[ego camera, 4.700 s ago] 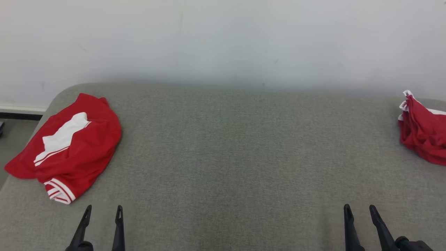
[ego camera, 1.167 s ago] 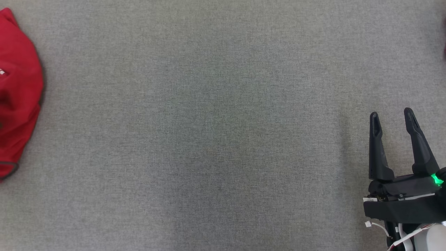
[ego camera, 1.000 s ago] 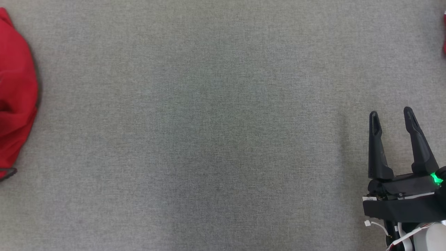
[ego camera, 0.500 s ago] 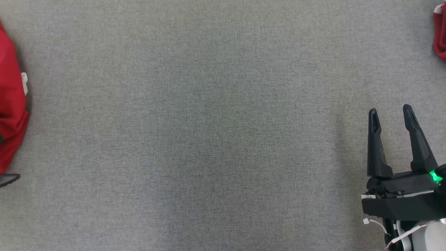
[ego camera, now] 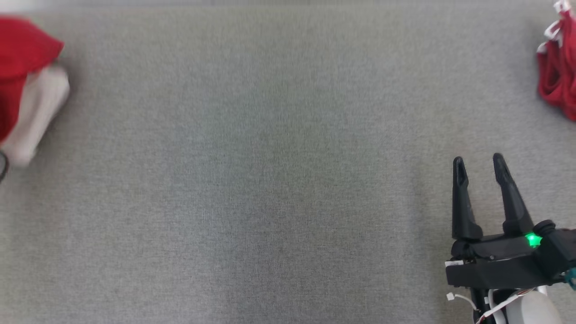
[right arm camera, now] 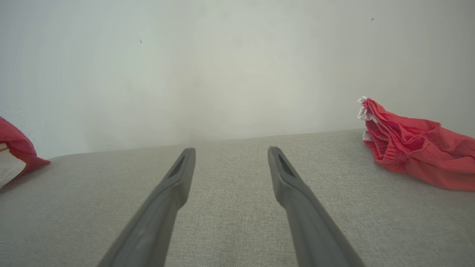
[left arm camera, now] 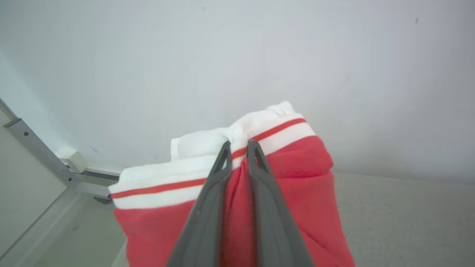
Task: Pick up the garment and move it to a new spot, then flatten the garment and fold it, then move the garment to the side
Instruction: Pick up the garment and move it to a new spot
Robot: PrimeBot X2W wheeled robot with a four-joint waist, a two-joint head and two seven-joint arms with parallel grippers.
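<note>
Lifted just now, the garment (left arm camera: pixel 297 167) hangs clamped in our left gripper (left arm camera: pixel 239 142), so we can carry it across; our right gripper (ego camera: pixel 478 157) waits agape.

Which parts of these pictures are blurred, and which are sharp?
Head view: the garment at the left edge is blurred, the right gripper sharp. Left wrist view: the left gripper, shut on the garment, looks soft. Right wrist view: the second red garment is clear.

head camera looks steeply down on the table (ego camera: pixel 270 180); both wrist cameras look low across it toward the wall (right arm camera: pixel 222 55), the left close against the garment (left arm camera: pixel 297 167). all three share the table.
</note>
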